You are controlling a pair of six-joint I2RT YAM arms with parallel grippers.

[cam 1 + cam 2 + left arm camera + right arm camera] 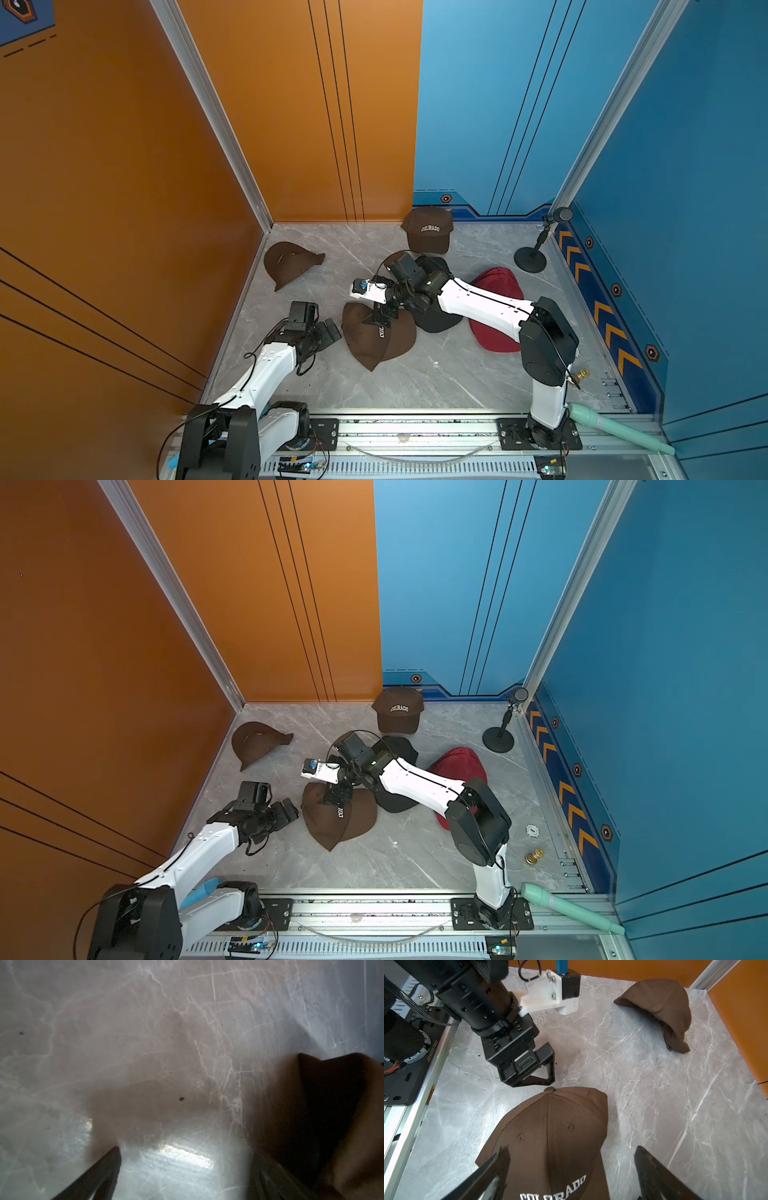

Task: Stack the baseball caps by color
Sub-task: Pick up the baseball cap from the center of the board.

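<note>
Grey marble tabletop (415, 374) carries everything. The red caps (496, 282) lie toward its right edge with the black caps (436, 322) beside them, both partly under the right arm (482, 305). A careless retreat of that arm could sweep either pile askew.

The centre brown caps (378, 338), seemingly two overlapped, sit mid-table. A lettered brown cap (428, 230) rests at the back edge and a crumpled brown cap (291, 262) near the back-left corner, neither yet stacked.

The right gripper (571, 1157) stands wide open astride the top crown, holding nothing. On lifting, its fingers (500, 1163) could snag soft fabric and drag that cap off. The left gripper (330, 330), spread and empty, sits just beside the pile and might nudge it.

Only the top views show red and black caps. Only the top views show the full COLORADO lettering. The left wrist view gives bare marble and a brown edge.
</note>
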